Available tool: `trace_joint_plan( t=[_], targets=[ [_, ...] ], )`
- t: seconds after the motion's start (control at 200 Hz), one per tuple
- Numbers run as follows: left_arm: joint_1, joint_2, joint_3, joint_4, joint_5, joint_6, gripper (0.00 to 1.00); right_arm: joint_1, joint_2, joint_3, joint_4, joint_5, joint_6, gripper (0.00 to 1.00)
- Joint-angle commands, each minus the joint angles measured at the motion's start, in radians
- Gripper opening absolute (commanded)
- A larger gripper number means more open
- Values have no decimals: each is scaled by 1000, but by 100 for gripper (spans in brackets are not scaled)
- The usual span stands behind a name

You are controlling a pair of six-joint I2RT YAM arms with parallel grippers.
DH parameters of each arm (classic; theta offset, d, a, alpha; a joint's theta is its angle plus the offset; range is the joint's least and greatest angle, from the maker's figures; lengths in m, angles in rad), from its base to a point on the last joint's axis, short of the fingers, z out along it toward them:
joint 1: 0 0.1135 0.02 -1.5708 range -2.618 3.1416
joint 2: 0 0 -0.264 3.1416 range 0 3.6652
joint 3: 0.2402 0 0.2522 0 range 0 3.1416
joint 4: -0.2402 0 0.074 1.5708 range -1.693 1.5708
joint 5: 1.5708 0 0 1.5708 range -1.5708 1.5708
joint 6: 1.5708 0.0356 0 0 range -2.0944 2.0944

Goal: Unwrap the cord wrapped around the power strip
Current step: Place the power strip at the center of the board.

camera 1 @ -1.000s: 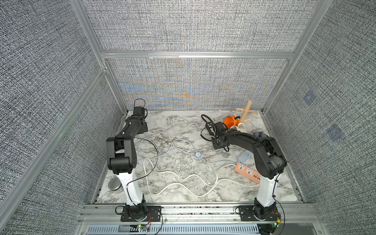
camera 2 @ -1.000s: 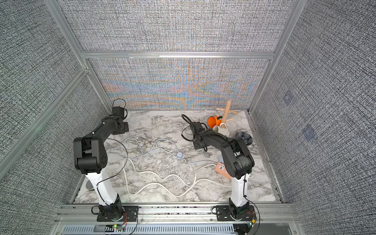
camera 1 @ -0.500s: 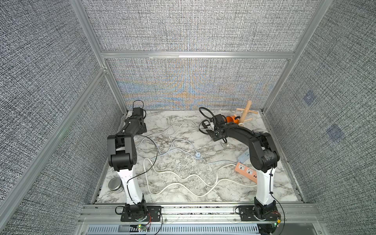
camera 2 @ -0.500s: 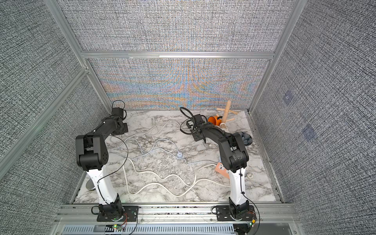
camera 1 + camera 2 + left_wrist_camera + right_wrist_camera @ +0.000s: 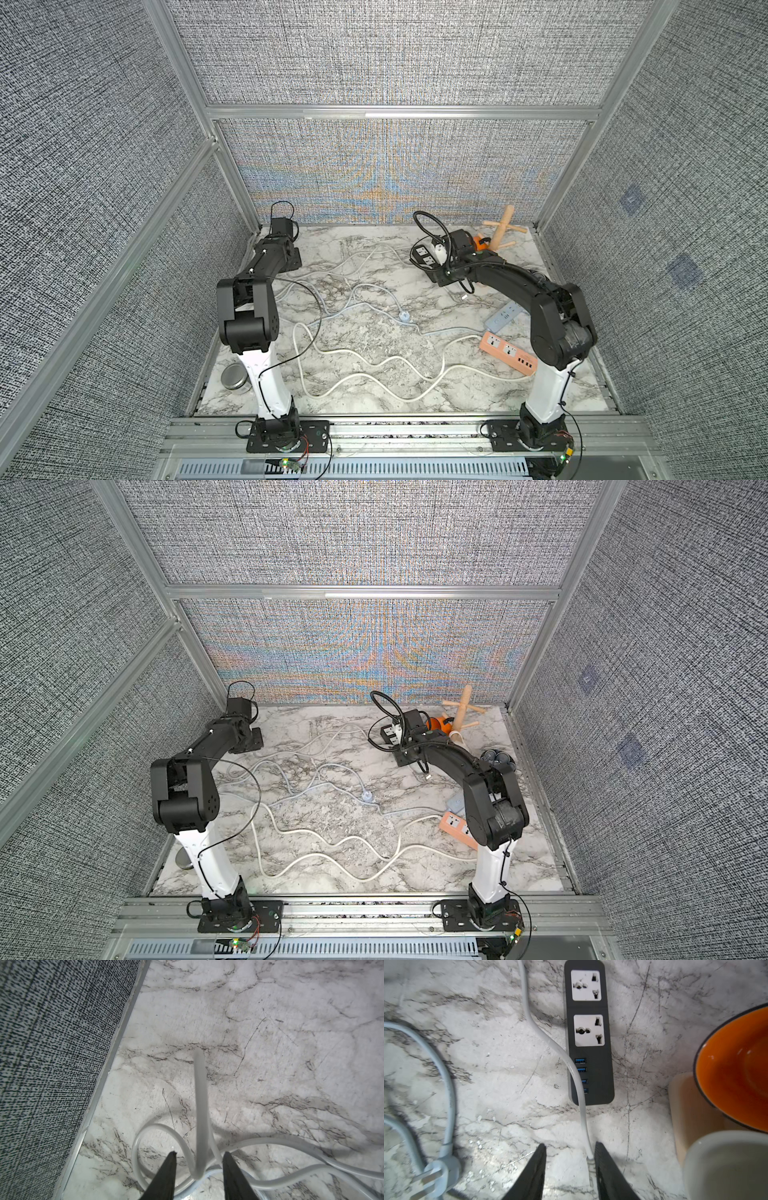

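Note:
The black power strip lies flat at the back of the marble table. A thin white cord crosses its USB end and runs down beside one finger of my right gripper, which stands open just short of the strip. No turns of cord show around the strip. By the back left wall, my left gripper is open, and a raised loop of the white cord stands loose between its fingers.
An orange bowl, a white cup and a wooden stand crowd the back right. An orange strip with a thick white cord, a blue-grey strip with its plug, and a tin lie nearer.
Both grippers have gone from shut to open and the white cord now sits loose in them. The right wrist reached toward the back, then came back a little.

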Motion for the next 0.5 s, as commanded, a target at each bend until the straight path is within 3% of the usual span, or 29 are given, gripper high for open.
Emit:
trace_joint_plan(
  t=[0.0,0.1,0.215,0.25,0.285,0.295,0.495],
  targets=[
    [-1,-46,18,-34,-9,-5,56,-9,-81,-38,83,-38,22,44],
    [-9,-87,28,-46,-25,3,75,-19,-168,-83,115,-4,41,51],
    [-30,-130,47,-47,-59,17,88,-22,-275,-155,185,70,52,62],
    [-39,-143,54,-45,-74,24,90,-25,-317,-194,231,83,49,72],
    [-49,-157,59,-42,-95,32,92,-28,-361,-242,286,97,47,95],
    [-52,-162,58,-41,-102,36,92,-30,-374,-257,306,101,48,97],
    [-129,-340,-76,94,-231,84,94,-48,-616,-582,673,249,-23,98]
  ],
)
